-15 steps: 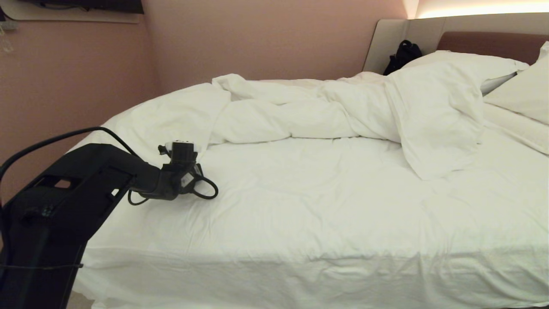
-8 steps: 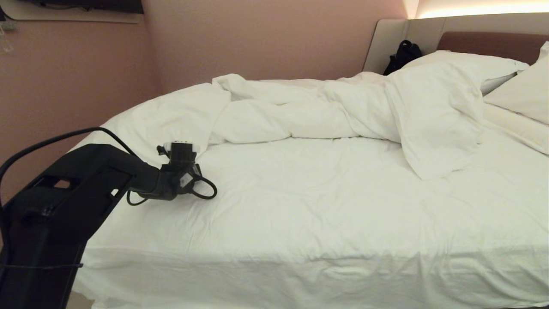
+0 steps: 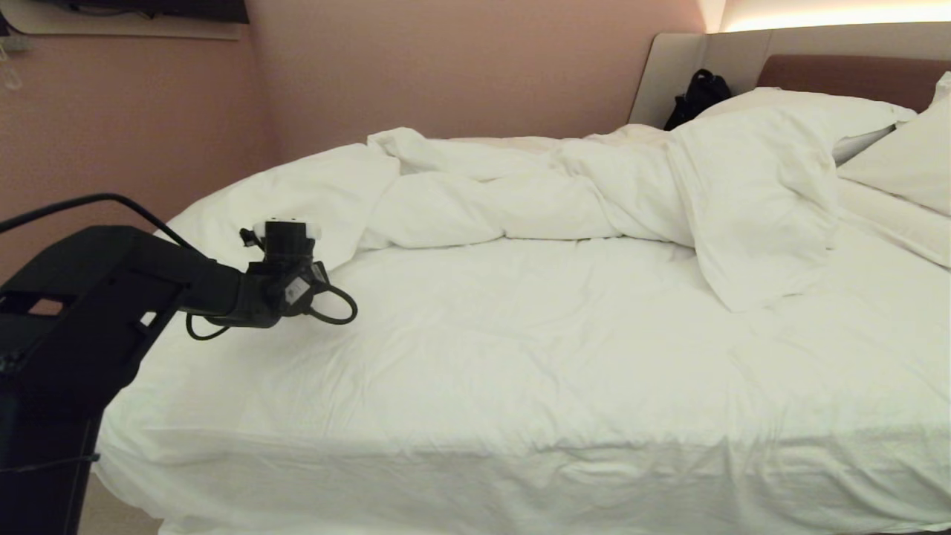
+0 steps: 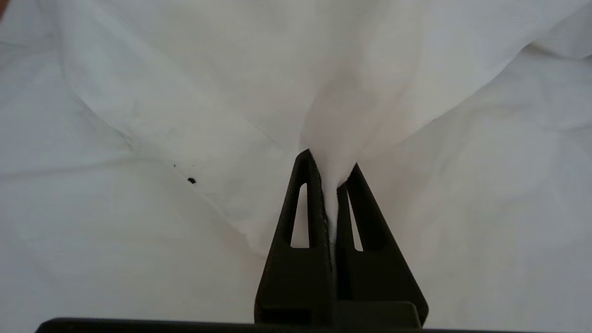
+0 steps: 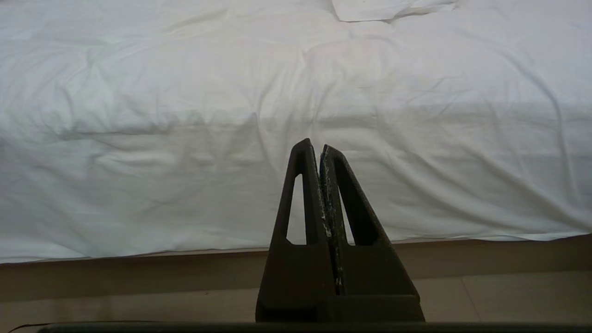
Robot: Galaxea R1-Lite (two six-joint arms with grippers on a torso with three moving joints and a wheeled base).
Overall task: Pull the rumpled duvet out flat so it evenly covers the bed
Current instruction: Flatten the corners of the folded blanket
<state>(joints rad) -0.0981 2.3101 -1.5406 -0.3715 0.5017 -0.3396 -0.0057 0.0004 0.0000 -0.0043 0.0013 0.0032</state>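
- A wide bed (image 3: pixel 520 461) is seen from its side, with white bedding across the whole top.
- The duvet (image 3: pixel 565 200) is bunched in a long rumpled ridge along the far side of the bed, from the foot end on the left towards the pillows (image 3: pixel 903 160) on the right.
- One flap of the duvet is folded forward over the mattress near the pillows.
- The near half of the bed is covered by flatter, lightly creased white cloth that hangs over the near edge.
- The left gripper (image 4: pixel 329 178) is placed over the bed's left end, at the near edge of the duvet's bunched part.
- In the left wrist view, the left gripper's fingers (image 4: pixel 303 217) are pressed together on a fold of the duvet's white cloth, which is drawn up into a peak between them.
- In the head view, only the left arm's black wrist and its looped cable (image 3: pixel 334 305) are shown; the fingertips are hidden behind the wrist.
- The right gripper (image 5: pixel 320 150) is held low beside the bed, pointed at the hanging cloth, with its fingers pressed together on nothing.
- A dark bag (image 3: pixel 698 93) is seen by the headboard (image 3: pixel 839 74), at the far corner.
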